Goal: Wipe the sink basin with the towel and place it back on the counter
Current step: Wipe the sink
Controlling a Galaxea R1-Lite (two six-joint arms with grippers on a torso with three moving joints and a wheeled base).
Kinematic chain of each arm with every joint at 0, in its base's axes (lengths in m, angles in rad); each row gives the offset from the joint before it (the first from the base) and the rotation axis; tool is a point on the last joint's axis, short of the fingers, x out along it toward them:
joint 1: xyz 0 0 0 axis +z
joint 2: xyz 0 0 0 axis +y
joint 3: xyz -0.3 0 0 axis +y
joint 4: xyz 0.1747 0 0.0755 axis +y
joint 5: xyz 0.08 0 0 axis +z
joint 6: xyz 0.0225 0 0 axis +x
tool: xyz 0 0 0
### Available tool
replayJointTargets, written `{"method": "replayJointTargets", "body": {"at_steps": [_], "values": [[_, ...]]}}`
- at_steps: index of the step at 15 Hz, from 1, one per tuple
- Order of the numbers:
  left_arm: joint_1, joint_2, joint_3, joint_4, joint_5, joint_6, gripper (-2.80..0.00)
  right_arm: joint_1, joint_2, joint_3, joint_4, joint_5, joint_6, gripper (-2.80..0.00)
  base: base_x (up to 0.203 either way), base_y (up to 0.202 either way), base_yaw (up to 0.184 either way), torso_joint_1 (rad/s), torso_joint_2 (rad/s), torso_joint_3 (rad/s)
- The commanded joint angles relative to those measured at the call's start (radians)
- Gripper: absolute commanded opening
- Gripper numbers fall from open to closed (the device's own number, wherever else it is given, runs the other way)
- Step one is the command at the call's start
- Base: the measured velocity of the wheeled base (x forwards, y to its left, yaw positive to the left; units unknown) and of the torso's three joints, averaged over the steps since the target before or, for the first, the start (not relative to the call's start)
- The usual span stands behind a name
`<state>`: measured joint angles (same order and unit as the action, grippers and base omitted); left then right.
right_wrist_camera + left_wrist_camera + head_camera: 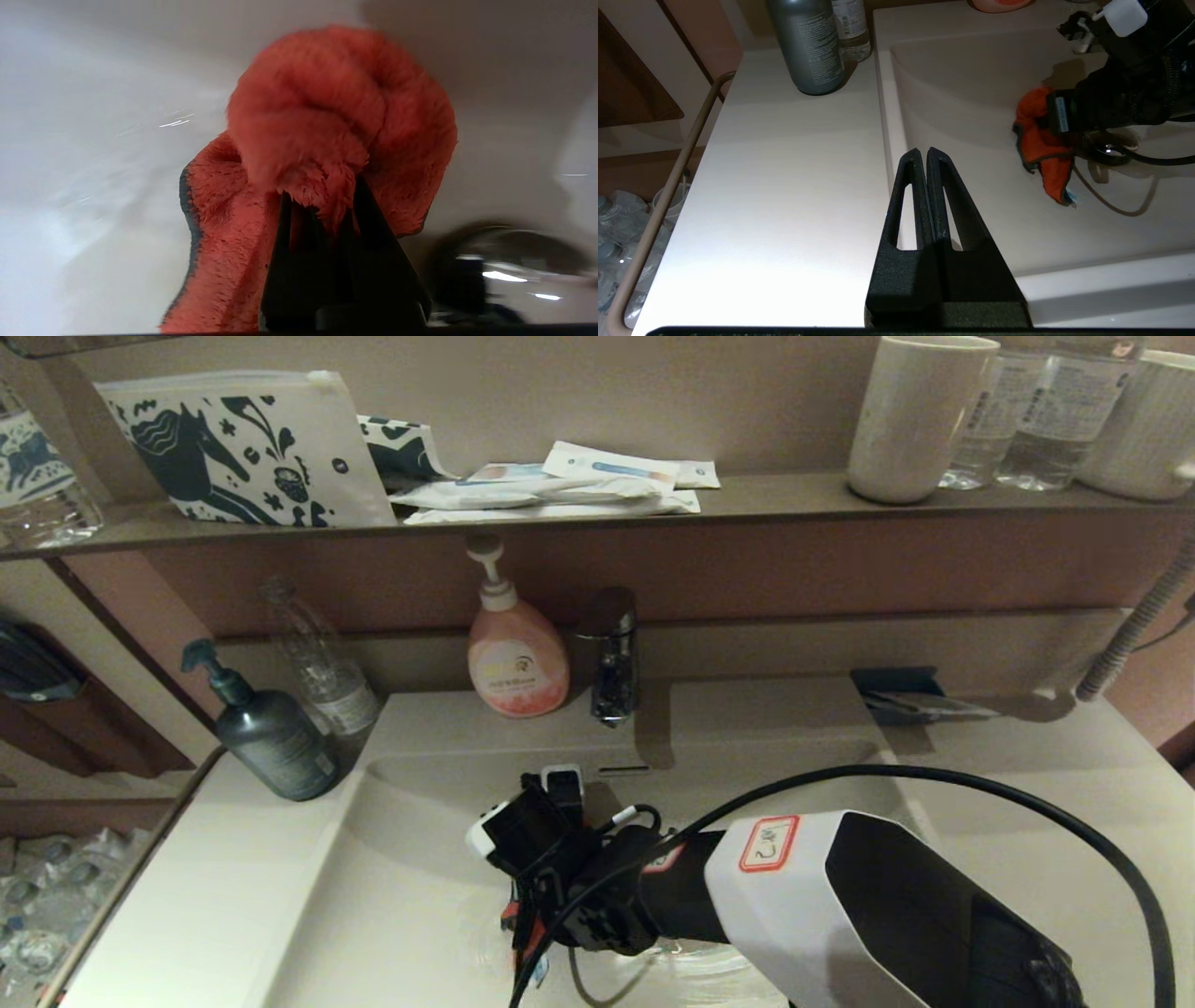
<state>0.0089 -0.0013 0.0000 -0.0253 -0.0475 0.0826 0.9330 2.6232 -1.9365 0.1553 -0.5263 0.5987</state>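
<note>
Right gripper [322,205] is down inside the sink basin [420,859], its two dark fingers clamped on a bunched fold of the towel [336,116]; the red-orange cloth bulges out past the fingertips and a flap with the dark grey border hangs beside them against the pale basin floor. In the head view the right arm reaches in from about 4 o'clock to the middle of the basin, and only a sliver of the towel [525,933] shows under the wrist. From the left wrist camera the towel [1041,144] lies on the basin floor just beside the chrome drain stopper [1106,154]. Left gripper [927,156] hangs over the basin's left rim with its fingers pressed together, holding nothing, the counter [784,186] beneath it. On that counter, at the basin's 10 o'clock corner, stands a dark grey pump bottle [271,733].
</note>
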Motion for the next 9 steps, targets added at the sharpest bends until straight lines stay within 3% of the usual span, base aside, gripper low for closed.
{"method": "replayJointTargets", "body": {"at_steps": [1,9], "values": [[0.0,0.001,0.0,-0.001,0.0,0.0,-2.8,-0.013,-0.039,0.058,0.005,-0.017,0.004,-2.8,0.0,0.0,0.0,0.0,0.0,0.0],[0.0,0.001,0.0,-0.001,0.0,0.0,-2.8,-0.138,-0.291,0.519,-0.065,-0.076,0.012,-2.8,0.0,0.0,0.0,0.0,0.0,0.0]]}}
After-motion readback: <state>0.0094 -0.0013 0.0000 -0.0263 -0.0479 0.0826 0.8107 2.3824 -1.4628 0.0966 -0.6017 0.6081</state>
